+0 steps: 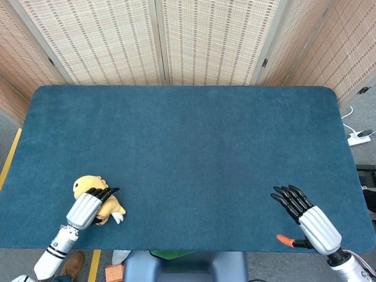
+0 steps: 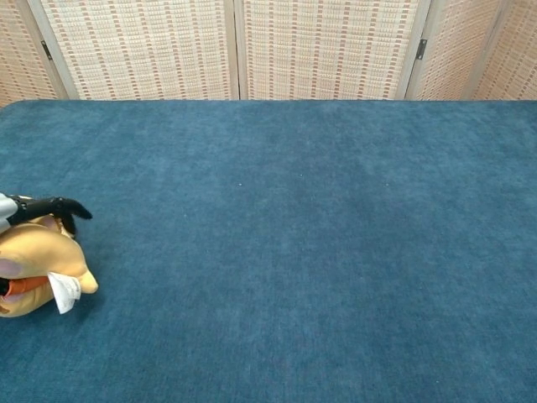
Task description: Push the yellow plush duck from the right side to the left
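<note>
The yellow plush duck (image 1: 94, 189) lies on the blue table (image 1: 188, 141) near its front left corner, white tag pointing right. In the chest view the duck (image 2: 38, 267) sits at the left edge of the frame. My left hand (image 1: 87, 208) rests on the duck from the near side, dark fingers (image 2: 46, 206) stretched out over its top and not wrapped around it. My right hand (image 1: 305, 216) hovers over the front right of the table, fingers spread and holding nothing. The chest view does not show it.
Woven folding screens (image 1: 158, 41) stand behind the table's far edge. A power strip (image 1: 358, 138) lies on the floor past the right edge. The table's front edge runs just below both hands.
</note>
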